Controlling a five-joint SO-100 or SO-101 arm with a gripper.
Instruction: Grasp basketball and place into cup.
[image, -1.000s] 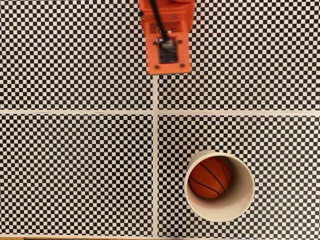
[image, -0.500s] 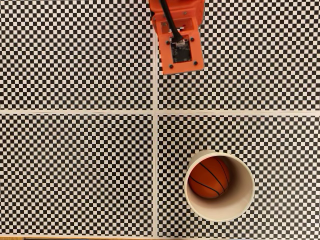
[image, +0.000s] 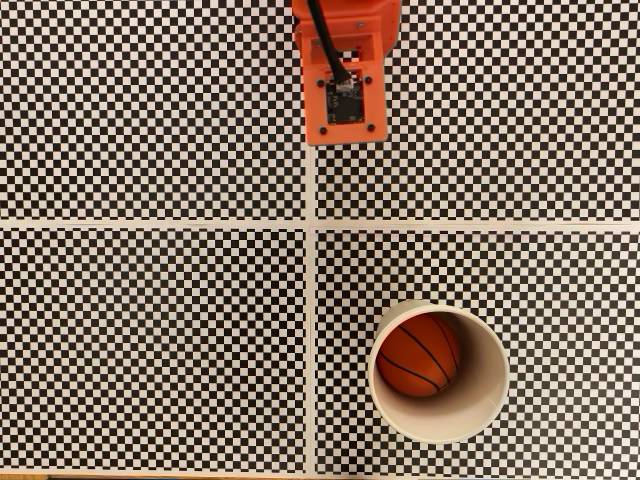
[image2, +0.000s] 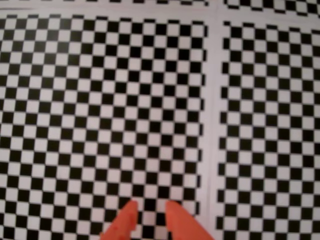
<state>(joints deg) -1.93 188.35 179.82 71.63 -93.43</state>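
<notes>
In the fixed view the orange basketball (image: 419, 354) with black seams lies inside the cream-white cup (image: 487, 395), which stands upright at the lower right of the checkered table. The arm's orange wrist block (image: 343, 85) with its black cable hangs at the top centre, far from the cup. In the wrist view my gripper (image2: 151, 206) enters from the bottom edge. Its two orange fingertips (image2: 129, 212) stand a narrow gap apart over the checkered surface, with nothing between them.
Black-and-white checkered mats cover the table, split by white seams (image: 311, 260) that run as a cross through the middle. A thin wooden edge (image: 20, 476) shows at the bottom left. One white seam (image2: 212, 125) runs down the right side of the wrist view.
The arm's wrist block swung to the right, then came back left and a little toward the top edge. The basketball and cup have not moved.
</notes>
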